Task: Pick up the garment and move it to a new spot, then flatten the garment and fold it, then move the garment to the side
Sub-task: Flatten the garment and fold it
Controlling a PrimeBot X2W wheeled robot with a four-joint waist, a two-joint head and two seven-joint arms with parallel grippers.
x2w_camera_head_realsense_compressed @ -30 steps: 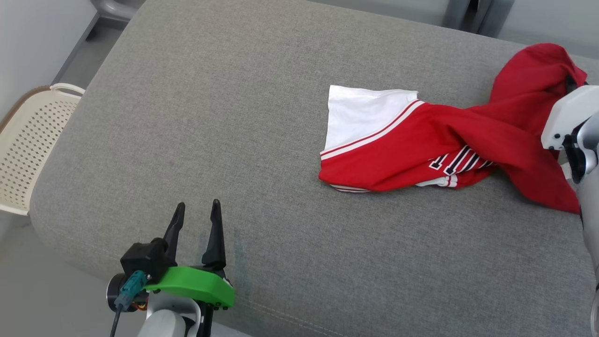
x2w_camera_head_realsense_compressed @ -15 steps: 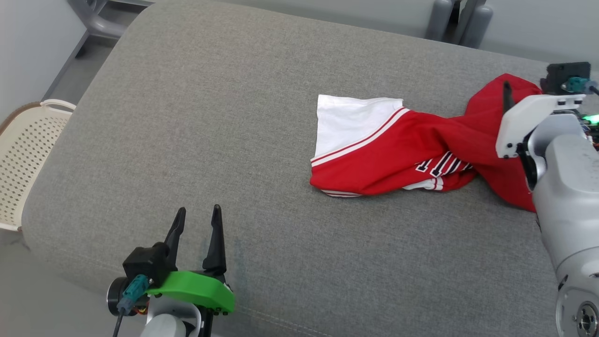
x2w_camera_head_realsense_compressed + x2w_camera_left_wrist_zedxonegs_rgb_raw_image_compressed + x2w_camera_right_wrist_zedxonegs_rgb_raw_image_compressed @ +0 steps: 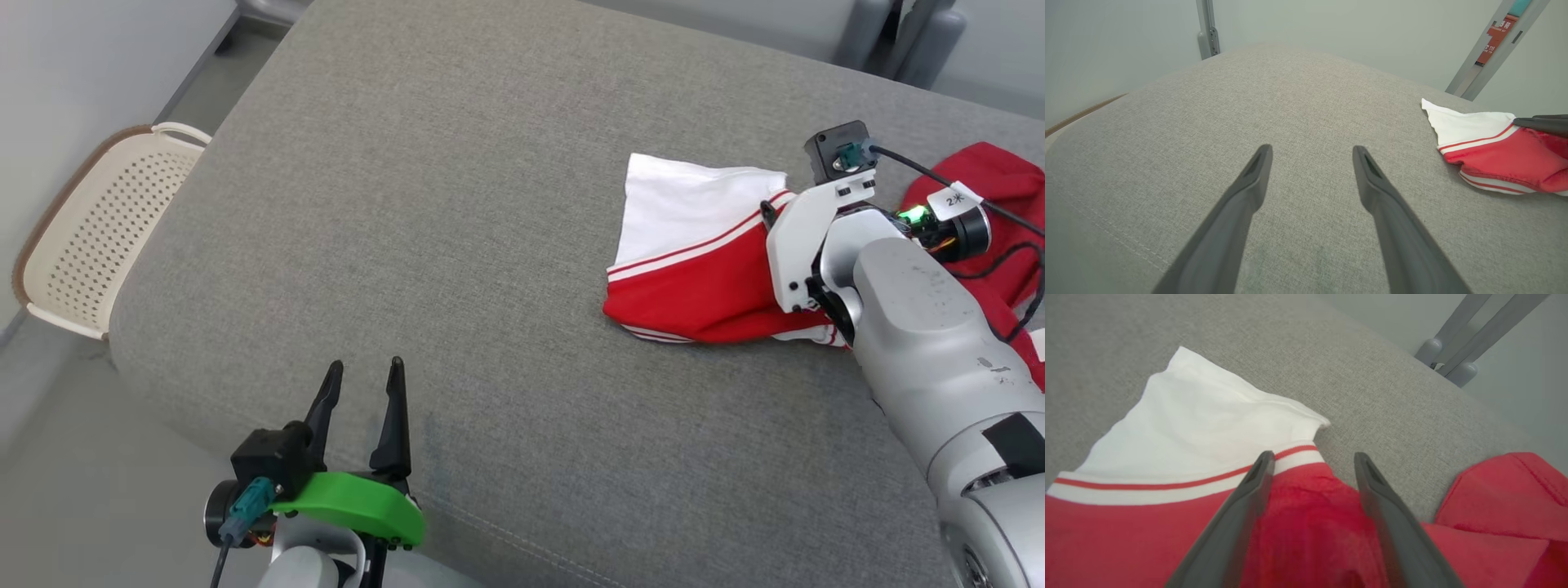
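I count one red-and-white jersey (image 3: 694, 278), right of centre; one cream perforated basket (image 3: 98, 237), far left; one grey cushion (image 3: 449, 204); two grippers, left gripper (image 3: 365, 363) and right gripper (image 3: 1313, 455).

In the head view you lose the middle of the red-and-white garment (image 3: 694, 286) behind the right arm (image 3: 922, 343), and its far end runs off the right edge — the white mount (image 3: 796, 245) hides the right tool (image 3: 771, 216) but for one dark fingertip. The red sign (image 3: 1494, 34) carries lettering too small to read.

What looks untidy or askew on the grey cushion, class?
The red and white garment lies bunched and twisted on the cushion's right side, not flat, beneath the open right hand. Nothing looks torn or spilled.
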